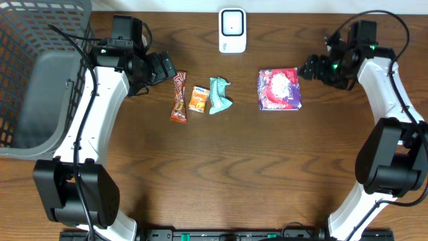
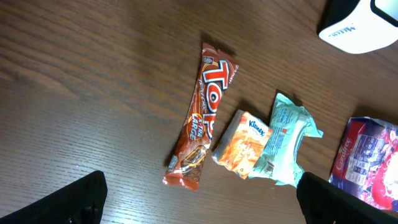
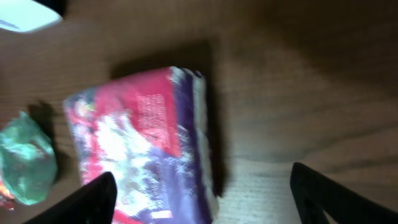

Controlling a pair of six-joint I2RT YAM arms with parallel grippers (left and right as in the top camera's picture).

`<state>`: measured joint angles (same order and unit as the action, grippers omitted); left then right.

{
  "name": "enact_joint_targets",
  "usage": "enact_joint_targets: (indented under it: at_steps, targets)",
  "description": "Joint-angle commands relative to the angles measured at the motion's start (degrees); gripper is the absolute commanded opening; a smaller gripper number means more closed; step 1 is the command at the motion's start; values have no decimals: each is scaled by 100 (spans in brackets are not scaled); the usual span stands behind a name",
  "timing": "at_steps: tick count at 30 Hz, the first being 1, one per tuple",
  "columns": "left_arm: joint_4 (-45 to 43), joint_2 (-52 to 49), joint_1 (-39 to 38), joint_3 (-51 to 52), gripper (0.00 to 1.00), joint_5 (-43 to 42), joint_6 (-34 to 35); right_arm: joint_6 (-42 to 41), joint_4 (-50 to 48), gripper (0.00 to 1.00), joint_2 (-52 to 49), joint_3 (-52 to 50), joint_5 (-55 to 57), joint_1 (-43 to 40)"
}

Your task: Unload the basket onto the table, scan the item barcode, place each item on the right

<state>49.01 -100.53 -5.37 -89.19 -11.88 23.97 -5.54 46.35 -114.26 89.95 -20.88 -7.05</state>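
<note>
A white barcode scanner [image 1: 232, 30] stands at the table's far middle. In front of it lie a brown-red candy bar [image 1: 178, 97], a small orange tissue pack [image 1: 198, 99], a teal packet [image 1: 219, 96] and a red-and-purple packet [image 1: 279, 89]. My left gripper [image 1: 166, 67] hovers open just left of the candy bar's [image 2: 202, 118] far end, with nothing between its fingers [image 2: 74, 202]. My right gripper [image 1: 309, 67] is open beside the right edge of the red-and-purple packet [image 3: 143, 143], which lies flat on the table.
A grey mesh basket [image 1: 40, 73] fills the far left corner. The scanner's [image 2: 357, 28] corner shows in both wrist views. The teal packet [image 3: 25, 165] sits left of the red-and-purple one.
</note>
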Motion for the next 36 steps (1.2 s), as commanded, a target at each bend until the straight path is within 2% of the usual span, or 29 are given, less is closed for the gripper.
enact_joint_targets:
  at_steps: [1, 7, 13, 17, 18, 22, 23, 30, 34, 36]
  targets:
    - [4, -31, 4, -59, 98, -4, -31, 352, -251, 88, 66, -501, -369, 17]
    - [4, -31, 4, -59, 98, -4, -31, 280, -1412, 86, 66, -1414, -1019, 101]
    - [4, -31, 4, -59, 98, -4, -28, -269, -2465, 75, 66, -2144, -1014, 306]
    - [4, -31, 4, -59, 98, -7, -31, -662, -2859, 73, 66, -2398, -1014, 490]
    - [4, -31, 4, -59, 98, -7, -31, -796, -2940, 68, 66, -2420, -1012, 544]
    - [4, -31, 4, -59, 98, -4, -31, -1161, -3263, 6, 66, -2393, -1073, 804]
    - [4, -31, 4, -59, 98, -7, -28, -1292, -3390, 1, 68, -2369, -1132, 859]
    - [4, -31, 4, -59, 98, -4, -31, -2494, -4509, 1, 74, -1856, -2142, 970]
    - [4, -31, 4, -59, 98, -7, -31, -3005, -5108, 1, 74, -1408, -2050, 1099]
    - [4, -31, 4, -59, 98, -4, -31, -3178, -5377, 1, 74, -1281, -1576, 1207]
